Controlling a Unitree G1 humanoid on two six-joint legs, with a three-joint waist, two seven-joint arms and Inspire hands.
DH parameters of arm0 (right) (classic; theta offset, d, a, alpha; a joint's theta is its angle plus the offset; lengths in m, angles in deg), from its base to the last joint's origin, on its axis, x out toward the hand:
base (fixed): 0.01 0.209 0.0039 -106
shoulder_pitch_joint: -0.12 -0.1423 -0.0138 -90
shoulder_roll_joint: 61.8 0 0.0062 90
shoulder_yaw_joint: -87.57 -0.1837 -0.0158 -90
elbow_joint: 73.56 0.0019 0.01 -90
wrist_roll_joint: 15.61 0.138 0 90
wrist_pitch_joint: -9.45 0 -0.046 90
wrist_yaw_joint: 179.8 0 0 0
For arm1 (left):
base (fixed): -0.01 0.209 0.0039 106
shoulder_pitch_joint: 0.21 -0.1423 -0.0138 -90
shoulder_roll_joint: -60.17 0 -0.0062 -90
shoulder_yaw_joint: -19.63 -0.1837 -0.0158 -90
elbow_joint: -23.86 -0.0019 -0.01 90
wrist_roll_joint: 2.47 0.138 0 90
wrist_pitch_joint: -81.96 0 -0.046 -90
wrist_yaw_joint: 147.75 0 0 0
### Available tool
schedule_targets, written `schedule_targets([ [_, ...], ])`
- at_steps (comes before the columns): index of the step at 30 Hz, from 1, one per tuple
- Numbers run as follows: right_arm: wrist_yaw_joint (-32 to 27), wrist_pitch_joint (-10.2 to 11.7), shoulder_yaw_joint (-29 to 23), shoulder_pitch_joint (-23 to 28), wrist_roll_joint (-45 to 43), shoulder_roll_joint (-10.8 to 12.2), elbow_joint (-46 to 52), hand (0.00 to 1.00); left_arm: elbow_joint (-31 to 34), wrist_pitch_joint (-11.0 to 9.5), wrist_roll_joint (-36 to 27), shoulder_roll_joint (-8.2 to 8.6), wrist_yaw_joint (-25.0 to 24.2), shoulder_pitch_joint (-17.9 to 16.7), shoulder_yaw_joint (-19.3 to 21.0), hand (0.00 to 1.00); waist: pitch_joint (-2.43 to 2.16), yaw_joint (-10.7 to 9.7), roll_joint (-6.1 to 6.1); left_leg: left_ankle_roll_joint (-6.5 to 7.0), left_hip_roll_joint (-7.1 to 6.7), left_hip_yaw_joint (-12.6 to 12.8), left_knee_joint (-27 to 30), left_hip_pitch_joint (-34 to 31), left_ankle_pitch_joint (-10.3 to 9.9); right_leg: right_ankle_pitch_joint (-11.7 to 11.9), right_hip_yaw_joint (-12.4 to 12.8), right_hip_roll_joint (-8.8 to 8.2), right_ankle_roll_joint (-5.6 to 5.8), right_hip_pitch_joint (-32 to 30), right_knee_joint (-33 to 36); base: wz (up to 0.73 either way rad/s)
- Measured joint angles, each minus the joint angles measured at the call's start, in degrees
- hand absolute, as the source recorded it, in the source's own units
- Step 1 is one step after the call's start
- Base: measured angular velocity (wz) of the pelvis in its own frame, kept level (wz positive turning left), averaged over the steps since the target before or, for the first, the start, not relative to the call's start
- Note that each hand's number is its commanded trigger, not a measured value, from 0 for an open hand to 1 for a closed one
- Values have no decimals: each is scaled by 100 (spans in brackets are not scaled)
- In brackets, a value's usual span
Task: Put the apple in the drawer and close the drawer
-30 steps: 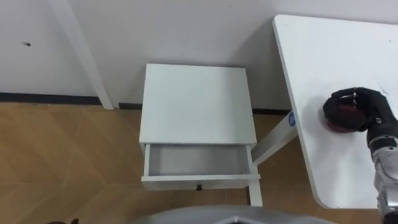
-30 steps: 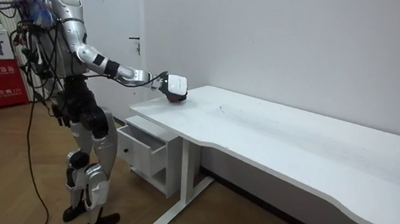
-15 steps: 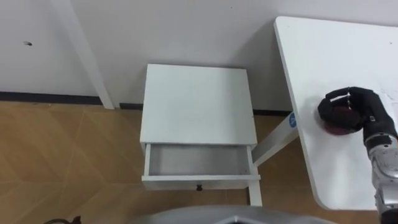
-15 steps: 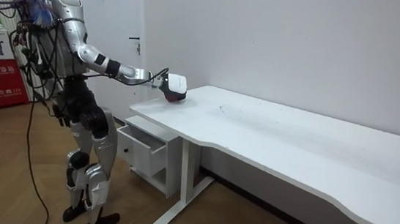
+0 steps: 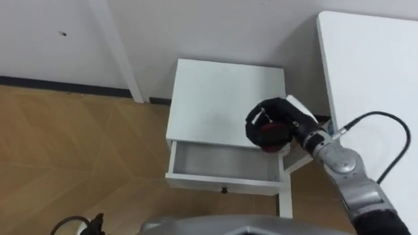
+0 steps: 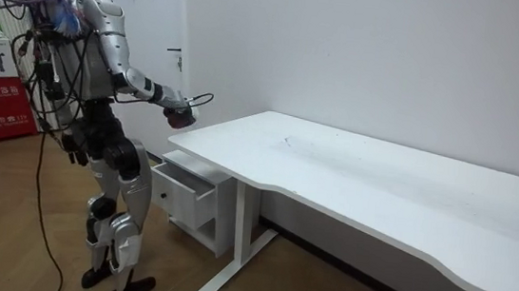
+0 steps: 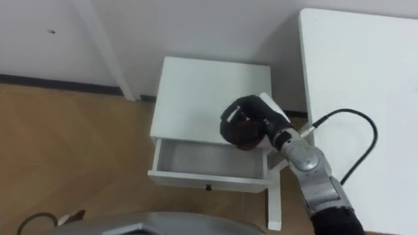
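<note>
While curled fingers (image 5: 260, 119) enclose it, apple (image 5: 270, 136) hangs above open drawer (image 5: 222, 185).

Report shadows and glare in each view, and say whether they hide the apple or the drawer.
Left eye view: even light, no glare; the drawer is greyer inside than the cabinet top; the apple reads dark red, partly covered by the black right hand. Room view: soft shade lies under the desk.

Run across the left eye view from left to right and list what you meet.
Wooden floor → white cabinet with its open drawer → right hand, curled round the red apple at the cabinet's right edge → white table.
</note>
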Motion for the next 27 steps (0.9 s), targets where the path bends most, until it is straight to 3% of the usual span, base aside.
schedule_targets([
  [4,136,1,193,-209,7,29,258,100,12,90,1,5,-12,4,-240,0,-55,68,-107,-1,-2,-64,8,-1,2,0,24,5,0,14,-8,12],
  [9,211,-15,287,-274,25,111,308,100,41,165,7,7,-12,8,-285,0,-45,91,-132,0,-15,-94,4,19,2,0,70,-4,0,49,-15,6],
  [10,223,-30,312,-276,25,114,310,64,43,172,7,6,-12,11,-285,0,-39,96,-123,0,-16,-95,3,18,2,0,69,-5,0,49,-16,0],
  [11,234,-83,380,-275,25,115,316,0,51,194,7,1,-9,21,-284,0,-30,103,-109,0,-16,-97,-3,16,2,0,64,-6,1,48,-17,0],
  [17,425,-241,496,-276,24,127,332,0,51,278,7,5,-6,70,-285,0,-11,112,-76,-1,-14,-107,-46,-18,2,-1,50,6,2,49,-84,0],
  [27,426,-329,497,-277,24,127,333,0,51,391,7,9,46,120,-410,0,-9,142,-55,-5,-13,-106,-39,-10,5,-1,51,10,1,42,-87,0],
])
